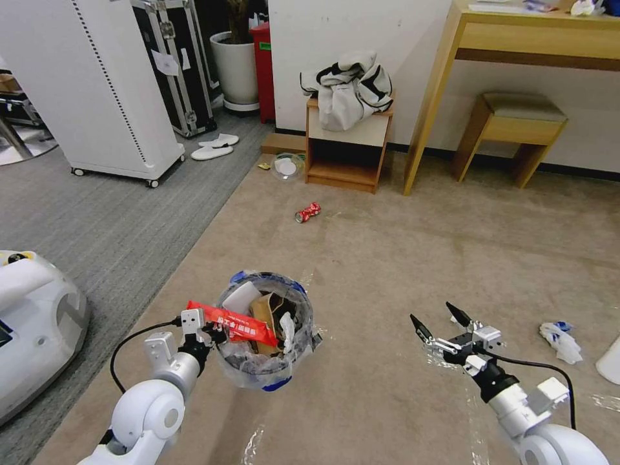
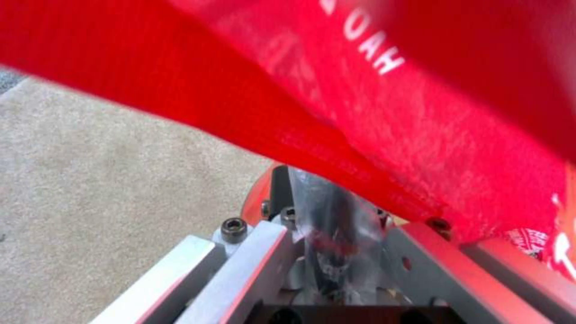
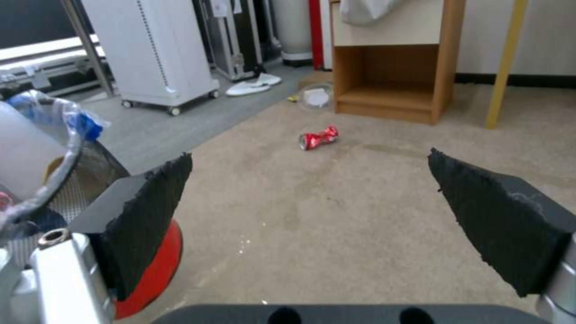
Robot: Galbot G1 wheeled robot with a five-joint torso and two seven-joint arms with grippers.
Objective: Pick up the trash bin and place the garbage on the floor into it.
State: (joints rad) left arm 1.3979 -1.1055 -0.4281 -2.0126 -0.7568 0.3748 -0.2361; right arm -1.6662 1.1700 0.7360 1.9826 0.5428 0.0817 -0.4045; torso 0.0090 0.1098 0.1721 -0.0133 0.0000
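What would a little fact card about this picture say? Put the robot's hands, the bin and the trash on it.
left pincer: shut on the rim of the small round trash bin
right pincer: open, holding nothing, over the beige carpet floor
in the bin: long red snack wrapper, brown carton
on the floor: crushed red can, crumpled white tissue

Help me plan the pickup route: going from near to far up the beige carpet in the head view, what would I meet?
Trash bin held at its rim by the left gripper, level with the open right gripper → crushed red can → clear round container → wooden side table.
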